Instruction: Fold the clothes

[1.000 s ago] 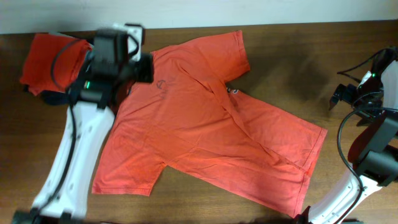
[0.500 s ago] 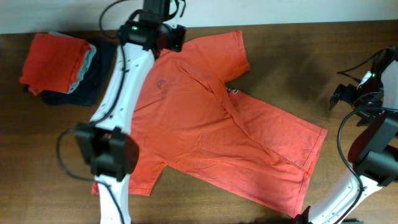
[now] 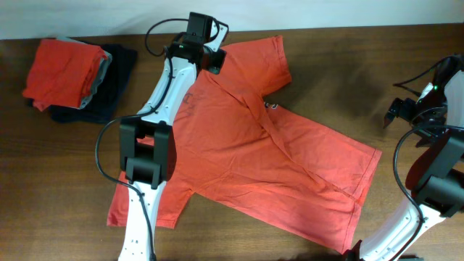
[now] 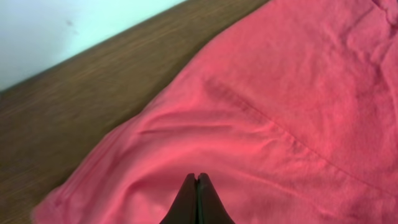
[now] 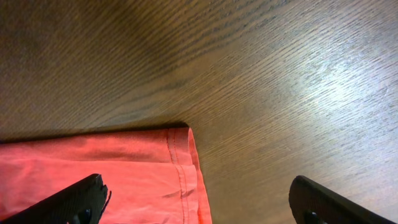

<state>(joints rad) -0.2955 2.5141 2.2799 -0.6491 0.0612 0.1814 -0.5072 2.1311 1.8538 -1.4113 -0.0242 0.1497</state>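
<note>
An orange-red T-shirt (image 3: 246,152) lies spread out flat and slanted across the wooden table (image 3: 341,65), one sleeve at the far edge and its hem toward the front right. My left gripper (image 3: 214,64) is over its upper part by the far sleeve. The left wrist view shows the left gripper (image 4: 197,178) shut, tips together just above the wrinkled T-shirt (image 4: 280,93), with no cloth seen between them. My right gripper (image 3: 400,110) hangs open off the shirt's right side. In the right wrist view a hemmed corner of the T-shirt (image 5: 93,168) lies below the wide-open right gripper (image 5: 199,205).
A folded orange-red T-shirt (image 3: 61,69) tops a stack at the far left, over a pale grey garment (image 3: 103,78) and a dark navy garment (image 3: 116,98). A white wall (image 4: 56,31) borders the table's far edge. Bare wood (image 5: 280,93) lies right of the shirt.
My left arm has swung from the folded stack at the far left over to the spread shirt's upper part. The right arm and the shirt have not moved.
</note>
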